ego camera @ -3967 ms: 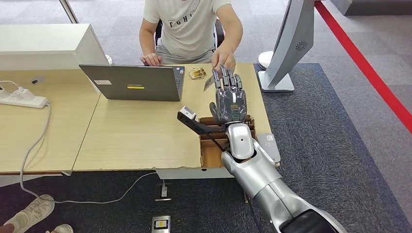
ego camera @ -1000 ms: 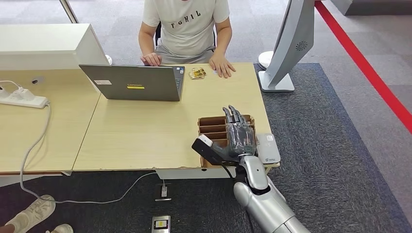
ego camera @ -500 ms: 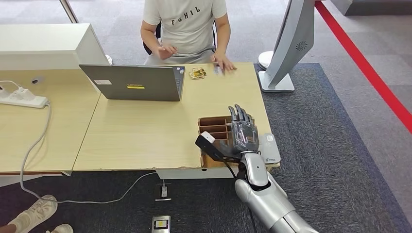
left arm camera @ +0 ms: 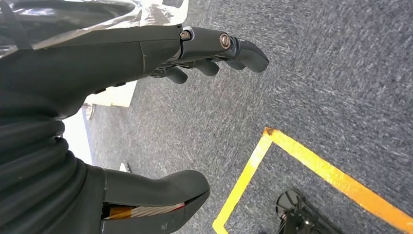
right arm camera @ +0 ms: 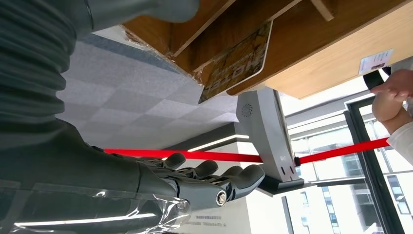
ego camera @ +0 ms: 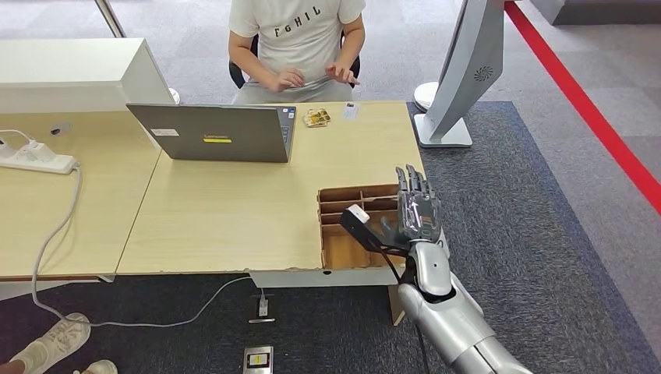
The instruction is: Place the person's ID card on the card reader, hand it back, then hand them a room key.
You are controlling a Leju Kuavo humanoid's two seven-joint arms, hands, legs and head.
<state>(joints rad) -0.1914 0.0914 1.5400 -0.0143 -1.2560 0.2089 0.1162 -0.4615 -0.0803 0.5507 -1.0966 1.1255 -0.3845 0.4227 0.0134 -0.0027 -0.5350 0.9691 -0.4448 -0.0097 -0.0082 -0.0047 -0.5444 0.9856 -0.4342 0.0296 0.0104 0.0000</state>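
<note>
Wooden desk (ego camera: 218, 210) with laptop (ego camera: 214, 132), divided cardboard box (ego camera: 351, 226), power strip (ego camera: 35, 160), cards (ego camera: 317, 117).

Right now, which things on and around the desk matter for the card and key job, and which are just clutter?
Job: right hand; card on the desk's far edge by the person; partitioned cardboard box, probably.
Lying about: laptop; power strip; gold item; grey stand.

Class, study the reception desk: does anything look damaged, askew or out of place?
Yes. The cardboard divider box at the desk's near edge has a torn, ragged front wall. Otherwise nothing stands out: the laptop sits squarely and a small card lies flat near the person.
</note>
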